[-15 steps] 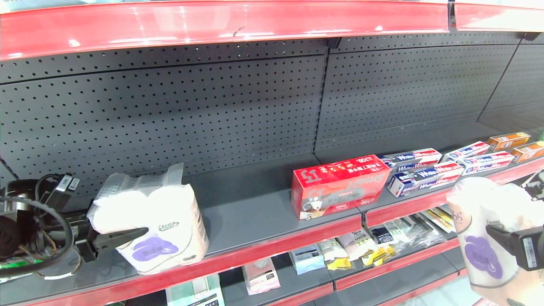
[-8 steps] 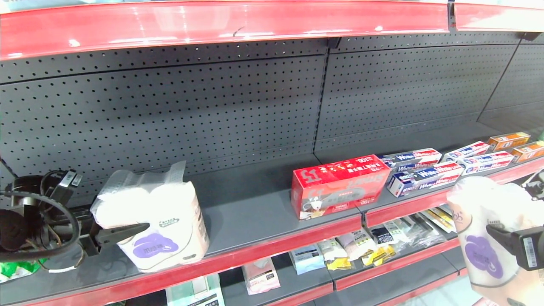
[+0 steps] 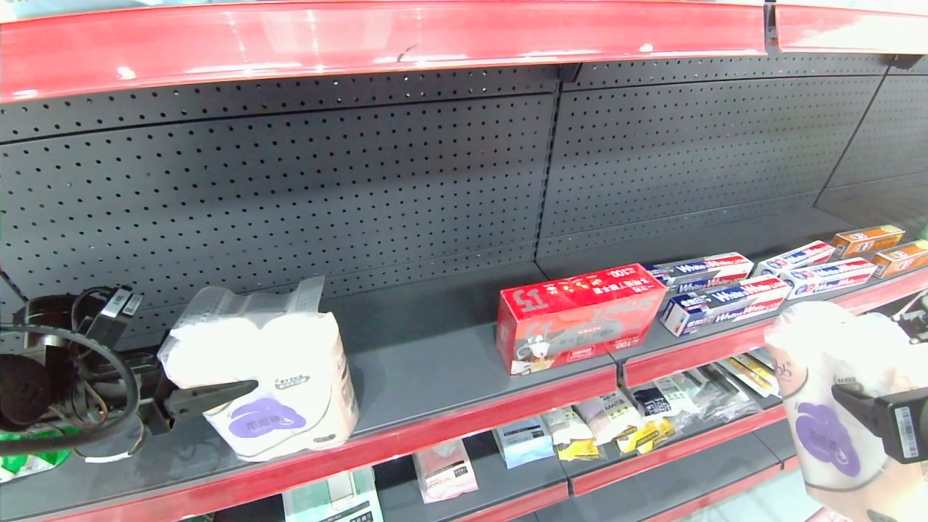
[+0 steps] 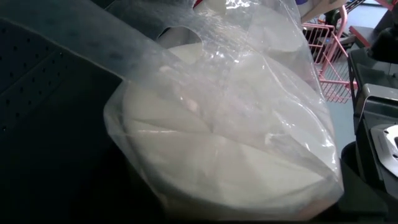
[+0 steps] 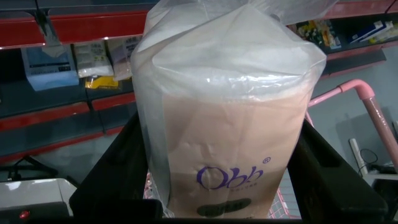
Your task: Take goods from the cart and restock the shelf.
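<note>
While my left hand (image 3: 217, 395) grips one roll pack (image 3: 275, 355) on the shelf (image 3: 435, 362), my right hand (image 3: 866, 412) clamps a second pack (image 3: 819, 355) in front of its red edge.

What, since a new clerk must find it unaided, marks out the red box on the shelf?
Find the dark shelf with the red front edge. Midway along it lies the red box, beside slim blue-and-white cartons. It alone is red, and thicker.
</note>
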### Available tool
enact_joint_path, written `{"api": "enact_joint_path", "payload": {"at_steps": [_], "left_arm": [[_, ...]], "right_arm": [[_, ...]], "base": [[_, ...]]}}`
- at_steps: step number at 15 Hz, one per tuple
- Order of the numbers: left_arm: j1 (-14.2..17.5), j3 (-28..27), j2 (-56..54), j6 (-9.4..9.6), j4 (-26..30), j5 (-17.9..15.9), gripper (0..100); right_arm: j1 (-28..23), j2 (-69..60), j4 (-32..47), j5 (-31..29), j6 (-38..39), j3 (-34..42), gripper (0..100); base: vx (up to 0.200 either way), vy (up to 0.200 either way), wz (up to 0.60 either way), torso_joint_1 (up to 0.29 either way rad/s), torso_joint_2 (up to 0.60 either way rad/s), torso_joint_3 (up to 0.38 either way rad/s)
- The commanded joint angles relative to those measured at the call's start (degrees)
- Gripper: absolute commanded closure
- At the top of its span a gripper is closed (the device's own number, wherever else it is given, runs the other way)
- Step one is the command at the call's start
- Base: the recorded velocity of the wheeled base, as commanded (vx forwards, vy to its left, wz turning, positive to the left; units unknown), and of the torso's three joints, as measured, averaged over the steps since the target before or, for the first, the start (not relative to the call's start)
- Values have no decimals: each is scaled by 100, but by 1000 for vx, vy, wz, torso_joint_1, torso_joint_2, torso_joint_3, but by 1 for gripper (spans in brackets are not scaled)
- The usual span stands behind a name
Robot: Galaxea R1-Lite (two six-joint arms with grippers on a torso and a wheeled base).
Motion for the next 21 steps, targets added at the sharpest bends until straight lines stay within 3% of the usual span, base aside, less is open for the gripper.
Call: {"api": "enact_joint_path", "payload": {"at_steps": [1,4,7,15,21], "left_arm": [[-9,-6,-17,-2,-6,-10,100],[35,-58,-17,-19,12,-10,100],[35,-76,-17,-160,3,7,100],[53,-23,9,-72,-147,130,100],[53,100,-17,-134,-129,376,100]], "right_arm": [[5,-13,-2,-6,-2,-5,100],[5,-13,-2,-41,-10,-23,100],[5,-21,-2,-50,-98,-32,100],[5,14,-2,-50,-116,-67,100],[14,14,-2,-50,-125,-58,100]], "base": [[0,0,0,0,0,0],[0,0,0,0,0,0],[0,0,0,0,0,0],[0,0,0,0,0,0],[0,0,0,0,0,0]]}}
